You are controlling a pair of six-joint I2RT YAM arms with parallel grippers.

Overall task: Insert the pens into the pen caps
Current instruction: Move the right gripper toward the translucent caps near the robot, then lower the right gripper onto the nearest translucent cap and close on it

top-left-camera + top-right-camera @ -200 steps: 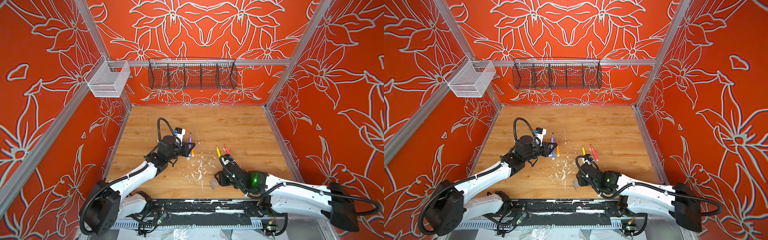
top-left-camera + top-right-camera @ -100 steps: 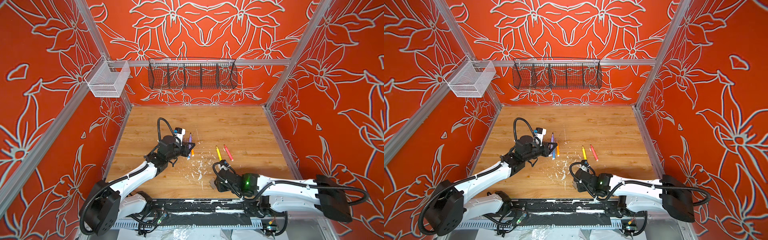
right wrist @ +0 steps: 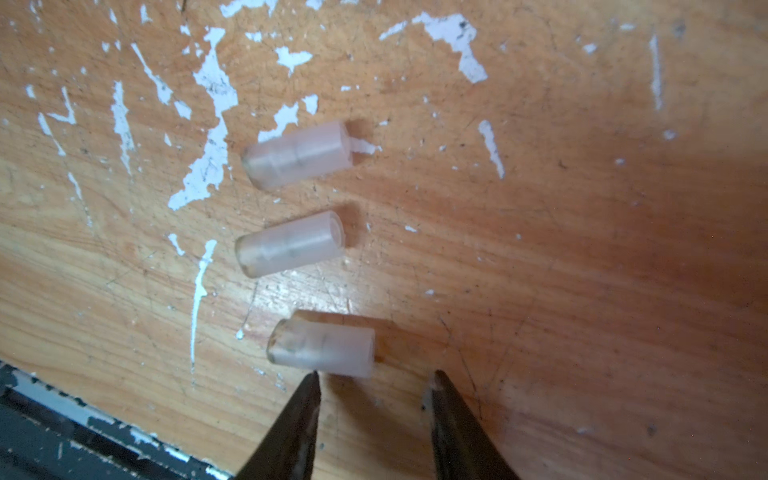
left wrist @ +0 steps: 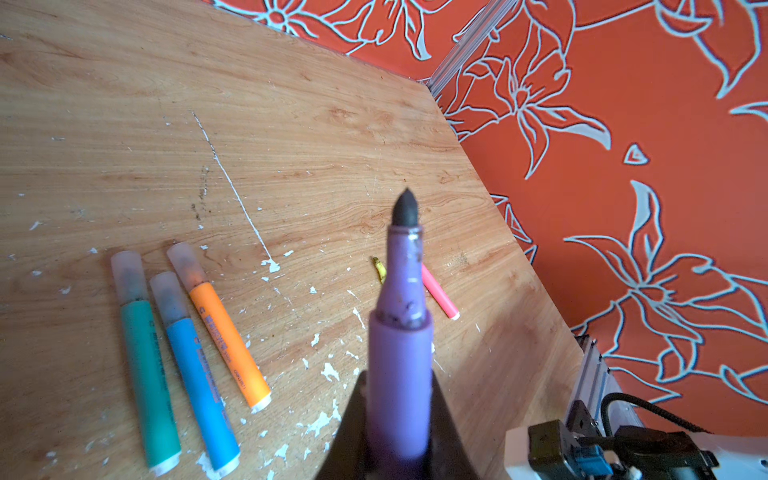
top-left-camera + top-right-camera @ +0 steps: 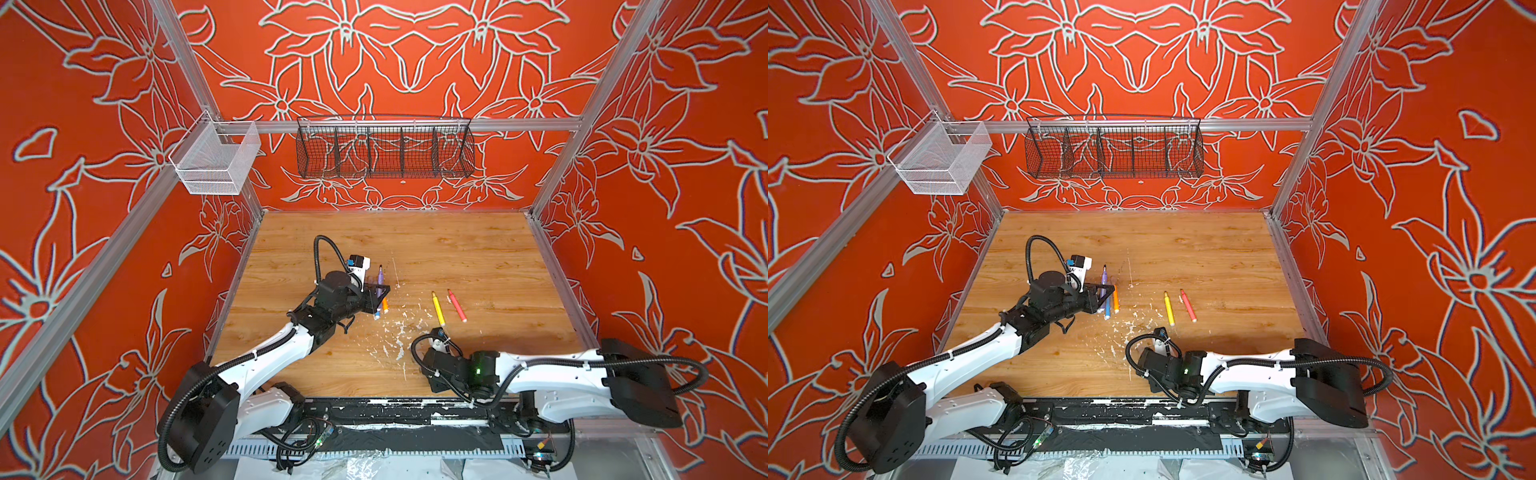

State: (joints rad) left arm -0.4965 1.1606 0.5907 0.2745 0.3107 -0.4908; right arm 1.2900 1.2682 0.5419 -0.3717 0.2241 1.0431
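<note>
Pen (image 4: 401,332): purple, was pinched in left tool (image 4: 399,415).
Cap (image 3: 322,347): nearest one lay on surface (image 3: 582,249), just beside spread right tool (image 3: 374,386).

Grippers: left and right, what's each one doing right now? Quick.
Left gripper: closed on the purple pen, tip uncapped.
Right gripper: open, empty, jaws just short of the nearest pen cap.
</note>
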